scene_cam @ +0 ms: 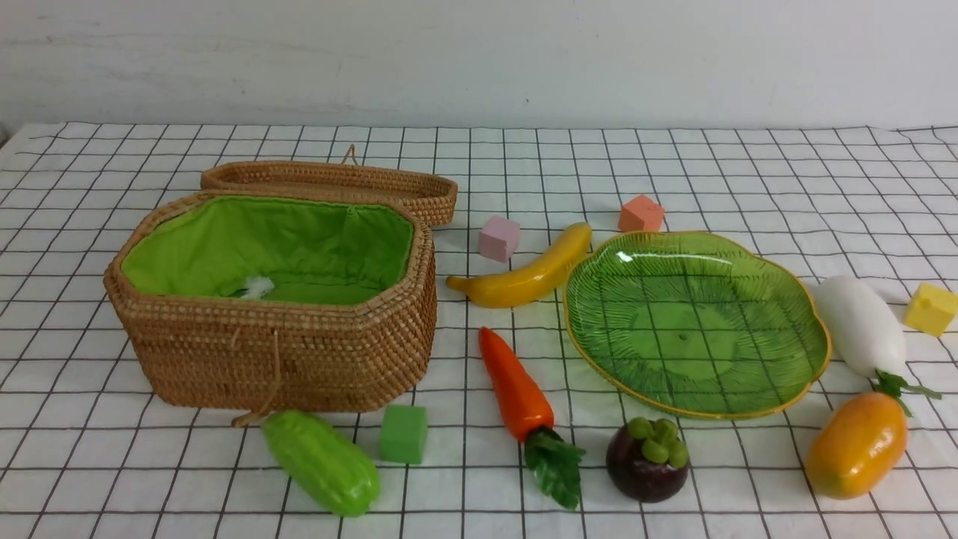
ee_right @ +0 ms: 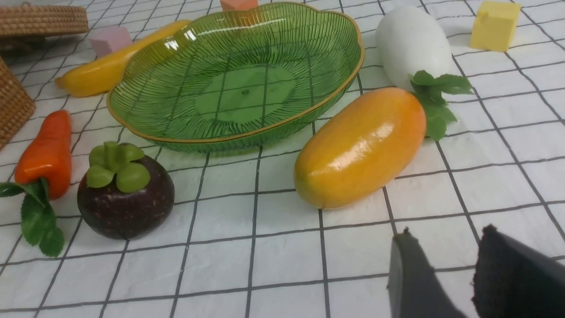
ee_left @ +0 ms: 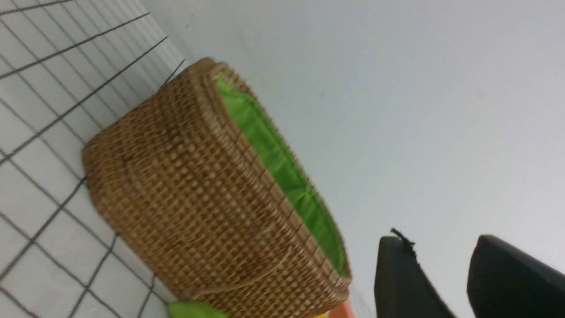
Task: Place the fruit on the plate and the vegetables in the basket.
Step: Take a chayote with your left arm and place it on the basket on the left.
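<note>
The wicker basket (scene_cam: 277, 352) stands open at the left, and something small and white lies on its green lining. The green plate (scene_cam: 696, 322) lies at the right with nothing on it. On the cloth lie the banana (scene_cam: 531, 273), carrot (scene_cam: 516, 385), mangosteen (scene_cam: 647, 464), mango (scene_cam: 857, 445), radish (scene_cam: 861, 326) and gourd (scene_cam: 322, 460). Neither gripper shows in the front view. My left gripper (ee_left: 439, 240) is open in the air beside the basket (ee_left: 185, 198). My right gripper (ee_right: 446, 232) is open over bare cloth, short of the mango (ee_right: 357, 148).
The basket's lid (scene_cam: 329, 183) lies flat behind it. Foam cubes sit on the checked cloth: green (scene_cam: 403, 434), pink (scene_cam: 499, 238), orange (scene_cam: 641, 214) and yellow (scene_cam: 930, 308). A white wall closes the back of the table.
</note>
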### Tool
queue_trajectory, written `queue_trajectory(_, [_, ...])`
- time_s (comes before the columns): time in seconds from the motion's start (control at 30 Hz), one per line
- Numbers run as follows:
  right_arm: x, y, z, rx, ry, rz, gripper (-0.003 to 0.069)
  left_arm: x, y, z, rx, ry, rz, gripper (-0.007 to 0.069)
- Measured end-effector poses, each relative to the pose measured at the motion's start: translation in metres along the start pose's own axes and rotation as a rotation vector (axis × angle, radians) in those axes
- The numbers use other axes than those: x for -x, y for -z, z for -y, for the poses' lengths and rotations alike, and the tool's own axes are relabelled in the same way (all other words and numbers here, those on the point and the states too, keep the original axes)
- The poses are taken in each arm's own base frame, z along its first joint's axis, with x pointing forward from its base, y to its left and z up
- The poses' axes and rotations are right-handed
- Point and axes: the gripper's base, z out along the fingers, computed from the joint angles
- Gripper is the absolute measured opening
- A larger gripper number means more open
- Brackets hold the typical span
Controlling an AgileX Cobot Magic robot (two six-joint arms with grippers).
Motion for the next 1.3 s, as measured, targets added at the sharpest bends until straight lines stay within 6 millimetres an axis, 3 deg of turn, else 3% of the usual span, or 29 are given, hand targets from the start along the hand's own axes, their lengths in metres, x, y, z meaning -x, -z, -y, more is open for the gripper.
queue_trajectory(0.1, [0.0, 0.0, 0.0, 0.0, 0.0, 0.0, 0.0238, 0.003, 0.001, 0.013, -0.003, -0.025, -0.048, 0.015])
queue_trajectory(0.13, [0.0, 0.0, 0.0, 0.0, 0.0, 0.0, 0.0238, 0.011, 0.002, 0.032, -0.005, -0.126, -0.103, 0.0075])
queue_trajectory(0.2, [0.0, 0.0, 0.0, 0.0, 0.0, 0.0, 0.0238, 0.017, -0.001, 0.049, 0.027, -0.253, -0.18, 0.0001])
queue_trajectory(0.27, [0.0, 0.0, 0.0, 0.0, 0.0, 0.0, 0.0238, 0.019, -0.008, 0.057, 0.073, -0.346, -0.262, -0.0013])
queue_trajectory(0.4, [0.0, 0.0, 0.0, 0.0, 0.0, 0.0, 0.0238, 0.028, -0.043, 0.086, 0.202, -0.573, -0.584, -0.0013])
queue_trajectory(0.5, [0.0, 0.0, 0.0, 0.0, 0.0, 0.0, 0.0238, 0.025, -0.063, 0.087, 0.267, -0.643, -0.78, -0.0013])
queue_trajectory(0.53, [0.0, 0.0, 0.0, 0.0, 0.0, 0.0, 0.0238, 0.023, -0.078, 0.086, 0.302, -0.661, -0.882, -0.0013])
queue_trajectory(0.63, [0.0, 0.0, 0.0, 0.0, 0.0, 0.0, 0.0238, 0.017, -0.102, 0.081, 0.345, -0.649, -0.994, -0.0013])
queue_trajectory(0.73, [0.0, 0.0, 0.0, 0.0, 0.0, 0.0, 0.0238, 0.011, -0.113, 0.08, 0.313, -0.656, -1.073, -0.0013])
queue_trajectory(0.93, [0.001, 0.0, 0.0, 0.007, -0.018, 0.025, 0.0238, 0.001, -0.113, 0.096, 0.046, -0.703, -1.184, -0.0013])
queue_trajectory(1.0, [0.002, -0.001, -0.002, 0.028, -0.112, 0.039, 0.0238, -0.001, -0.111, 0.1, -0.019, -0.712, -1.207, -0.0013])
queue_trajectory(1.2, [0.012, 0.0, -0.009, 0.144, -0.616, 0.125, 0.0238, -0.005, -0.105, 0.106, -0.179, -0.764, -1.279, -0.0013])
queue_trajectory(1.3, [0.018, 0.002, -0.008, 0.17, -0.7, 0.18, 0.0238, -0.006, -0.105, 0.106, -0.188, -0.768, -1.281, -0.0013])
